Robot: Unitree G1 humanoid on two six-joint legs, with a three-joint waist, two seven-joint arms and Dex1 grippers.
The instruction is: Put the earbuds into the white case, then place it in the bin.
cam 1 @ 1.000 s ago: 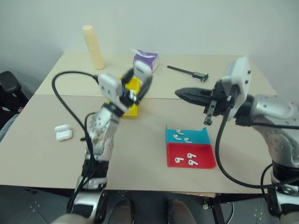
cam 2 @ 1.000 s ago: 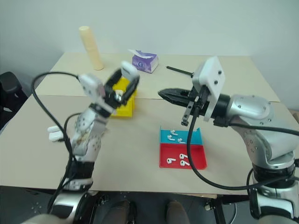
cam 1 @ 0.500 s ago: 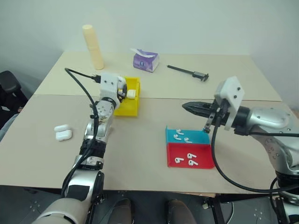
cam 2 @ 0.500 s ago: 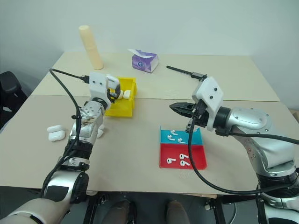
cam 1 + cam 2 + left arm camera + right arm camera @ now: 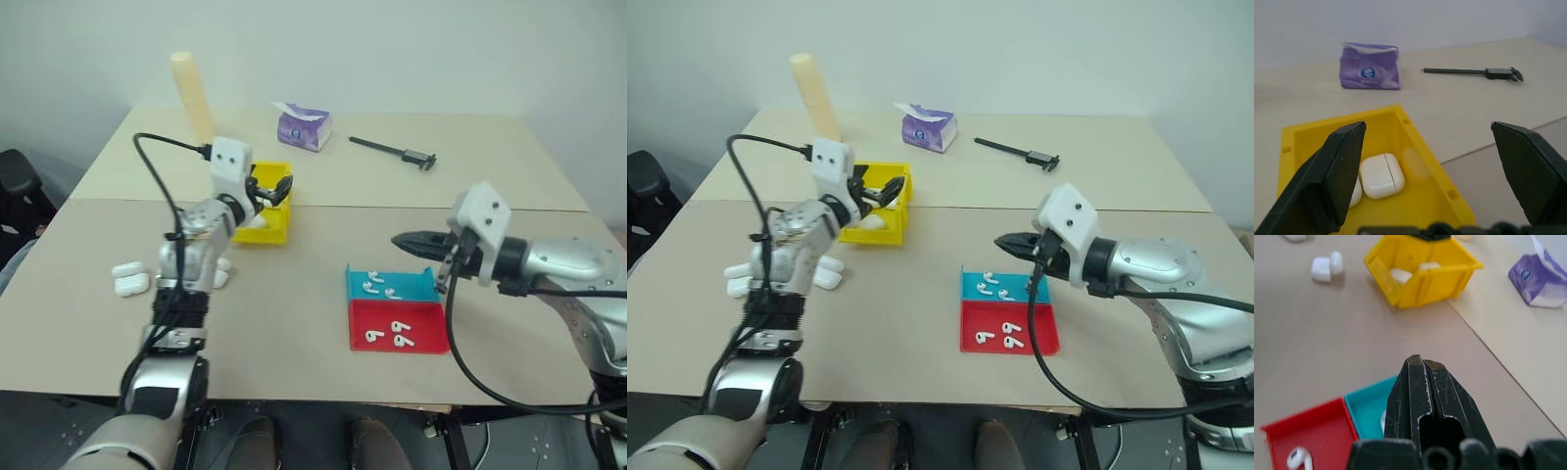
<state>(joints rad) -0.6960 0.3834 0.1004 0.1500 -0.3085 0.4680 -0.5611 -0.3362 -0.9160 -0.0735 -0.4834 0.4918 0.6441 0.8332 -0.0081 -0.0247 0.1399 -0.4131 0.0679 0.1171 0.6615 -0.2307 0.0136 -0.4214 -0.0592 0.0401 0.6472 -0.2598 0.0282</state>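
Hovering at the near edge of the bin (image 5: 266, 217), the left gripper (image 5: 271, 191) has its two black fingers (image 5: 1334, 171) spread wide with nothing between them; inside the yellow bin lies a closed white case (image 5: 1381, 175), with another white shape half hidden behind the finger beside it; further white cases (image 5: 129, 277) rest on the table (image 5: 294, 323) near that arm, well apart from the bin; the right gripper (image 5: 407, 241) is held above the far edge of the teal tray (image 5: 392, 284), its fingers pressed together to a point and holding nothing, as the right wrist view shows; earbuds (image 5: 377, 286) lie loose in the teal tray, and more of them (image 5: 390, 335) in the red tray (image 5: 400, 326) that touches it on the near side; at the back of the table stand a cream-coloured cylinder (image 5: 194, 98) and a purple tissue pack (image 5: 304, 125), with a black caliper (image 5: 397, 152) lying flat to the right of the pack; bin and trays sit well apart on the tabletop.
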